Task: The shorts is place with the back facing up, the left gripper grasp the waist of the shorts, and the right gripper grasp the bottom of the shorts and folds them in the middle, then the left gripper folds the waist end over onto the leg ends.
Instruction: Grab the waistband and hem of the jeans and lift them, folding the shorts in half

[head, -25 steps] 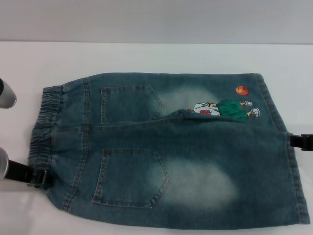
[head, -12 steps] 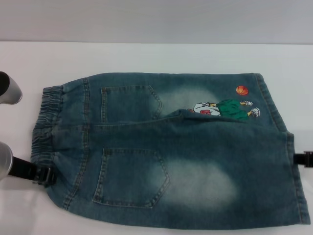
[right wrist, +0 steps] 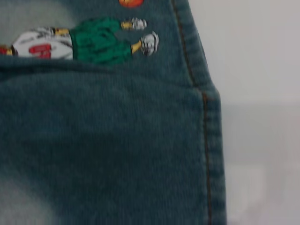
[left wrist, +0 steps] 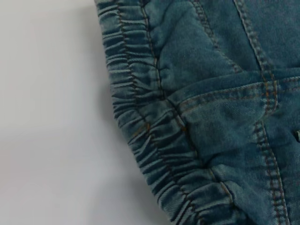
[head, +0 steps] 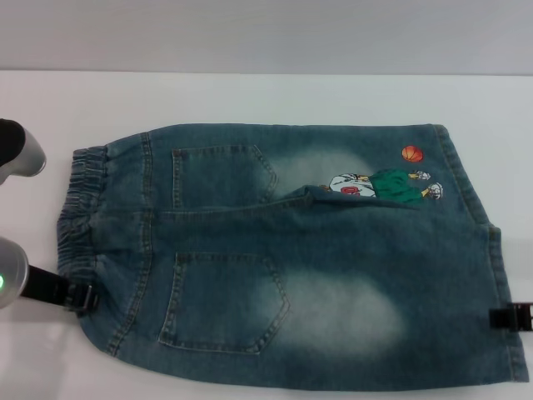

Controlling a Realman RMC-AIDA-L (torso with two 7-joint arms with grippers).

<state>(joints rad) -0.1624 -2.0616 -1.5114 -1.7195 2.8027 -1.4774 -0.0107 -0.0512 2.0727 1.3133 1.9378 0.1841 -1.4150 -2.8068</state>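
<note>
The white table (head: pixel 275 96) is carrying the shorts (head: pixel 333 267), lying flat, back pockets up, waist (head: pixel 79 212) toward the robot's left and the bottom of the shorts (head: pixel 491 275) toward its right. The left gripper (head: pixel 79 297) is sitting at the near corner of the waist; whether it is spread or pinching, I cannot tell. The right gripper (head: pixel 510 317) is showing at the near leg hem, its grip equally unreadable.
</note>
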